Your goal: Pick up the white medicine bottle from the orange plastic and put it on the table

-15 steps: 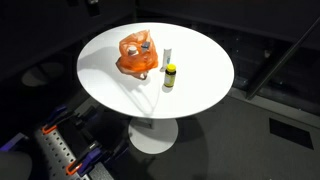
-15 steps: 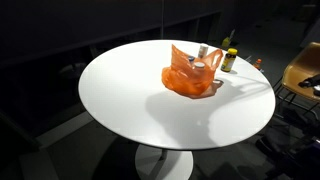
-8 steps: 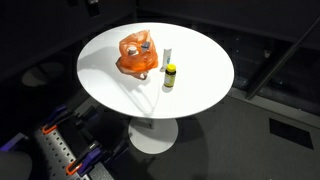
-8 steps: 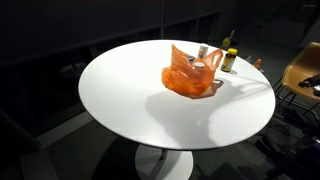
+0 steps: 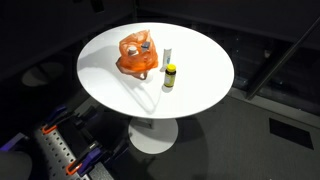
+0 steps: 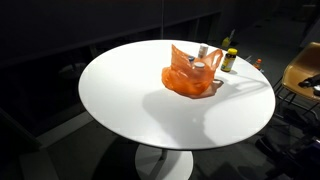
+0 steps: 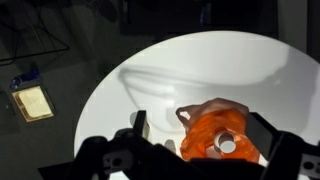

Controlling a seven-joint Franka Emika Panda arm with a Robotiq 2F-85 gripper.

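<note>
An orange plastic bag [image 5: 137, 56] lies crumpled on the round white table [image 5: 200, 85]; it also shows in the other exterior view [image 6: 190, 74]. In the wrist view the bag [image 7: 205, 140] sits between my two dark fingers, with the white medicine bottle [image 7: 228, 146] showing as a round white cap inside it. My gripper [image 7: 200, 126] is open and hovers above the bag, holding nothing. The gripper itself is not clear in either exterior view.
A small yellow bottle with a yellow cap [image 5: 170, 75] and a slim white tube [image 5: 167, 55] stand beside the bag. The yellow bottle shows near the table's far edge [image 6: 229, 60]. Dark floor surrounds the table; a chair [image 6: 305, 70] is nearby.
</note>
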